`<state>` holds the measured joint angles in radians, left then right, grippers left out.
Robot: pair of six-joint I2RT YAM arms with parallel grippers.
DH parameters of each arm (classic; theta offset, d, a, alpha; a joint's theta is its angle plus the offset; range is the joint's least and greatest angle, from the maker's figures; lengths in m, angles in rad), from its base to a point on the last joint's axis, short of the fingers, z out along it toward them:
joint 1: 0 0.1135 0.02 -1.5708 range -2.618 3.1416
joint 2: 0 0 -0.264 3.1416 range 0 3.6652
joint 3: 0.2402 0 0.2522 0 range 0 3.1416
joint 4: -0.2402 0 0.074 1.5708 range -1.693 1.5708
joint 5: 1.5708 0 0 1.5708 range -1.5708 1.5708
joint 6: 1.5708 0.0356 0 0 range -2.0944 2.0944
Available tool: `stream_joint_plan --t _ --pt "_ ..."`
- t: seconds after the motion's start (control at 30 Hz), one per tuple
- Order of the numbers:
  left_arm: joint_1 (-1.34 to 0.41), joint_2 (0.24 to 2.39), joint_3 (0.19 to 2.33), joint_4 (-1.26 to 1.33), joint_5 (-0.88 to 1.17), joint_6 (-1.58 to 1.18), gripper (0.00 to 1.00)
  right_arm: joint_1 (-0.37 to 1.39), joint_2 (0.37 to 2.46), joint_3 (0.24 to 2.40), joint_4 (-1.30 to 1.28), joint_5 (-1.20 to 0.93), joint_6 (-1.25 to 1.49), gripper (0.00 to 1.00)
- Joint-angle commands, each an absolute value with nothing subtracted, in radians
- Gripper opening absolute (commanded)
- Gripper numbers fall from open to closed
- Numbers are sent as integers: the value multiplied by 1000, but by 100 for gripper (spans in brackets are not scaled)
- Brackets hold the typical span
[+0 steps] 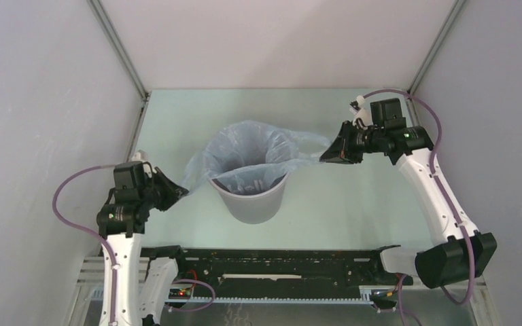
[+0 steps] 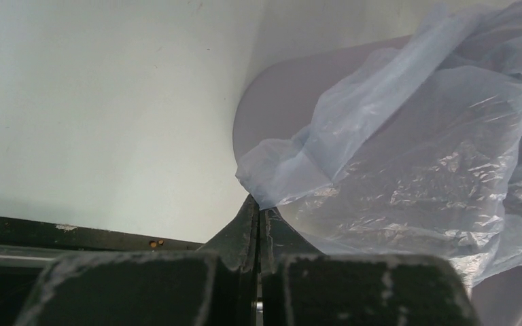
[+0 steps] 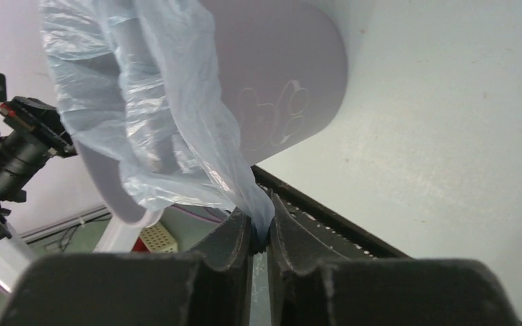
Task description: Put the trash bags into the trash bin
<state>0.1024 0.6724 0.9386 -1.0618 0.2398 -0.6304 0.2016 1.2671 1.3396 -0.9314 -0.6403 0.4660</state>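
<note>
The round grey trash bin (image 1: 251, 199) stands upright mid-table. The pale-blue translucent trash bag (image 1: 245, 153) sits opened over its mouth, its film stretched out to both sides. My left gripper (image 1: 179, 193) is shut on the bag's left corner, left of the bin; the wrist view shows that corner (image 2: 272, 178) pinched at the fingertips (image 2: 259, 208) with the bin (image 2: 279, 95) behind. My right gripper (image 1: 326, 155) is shut on the bag's right handle (image 1: 309, 146), right of the bin; the wrist view shows film (image 3: 177, 136) pinched between the tips (image 3: 262, 227) and the bin's lettered side (image 3: 279, 88).
A black perforated rail (image 1: 272, 261) runs along the near edge between the arm bases. Grey enclosure walls (image 1: 41, 102) stand left, right and behind. Purple cables (image 1: 75, 204) loop beside each arm.
</note>
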Motion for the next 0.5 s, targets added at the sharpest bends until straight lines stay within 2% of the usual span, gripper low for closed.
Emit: stream_joint_plan --t 0.0,0.07,0.1,0.23,0.37,0.47 --pt "109 631 821 -1010 352 -672 0 190 1341 1342 -884 -586 362 17" --pt "110 610 771 -992 352 -677 0 188 1383 1342 -858 -568 351 14" --pt "109 604 758 -989 340 -671 0 186 1406 1342 -851 -561 352 17" --pt "110 641 754 -999 332 -627 0 191 1455 1385 -888 -606 355 43" --pt "109 642 748 -910 402 -688 0 214 1370 1484 -987 -565 341 64" --pt "95 639 675 -769 512 -797 0 214 1295 1518 -1051 -534 345 73"
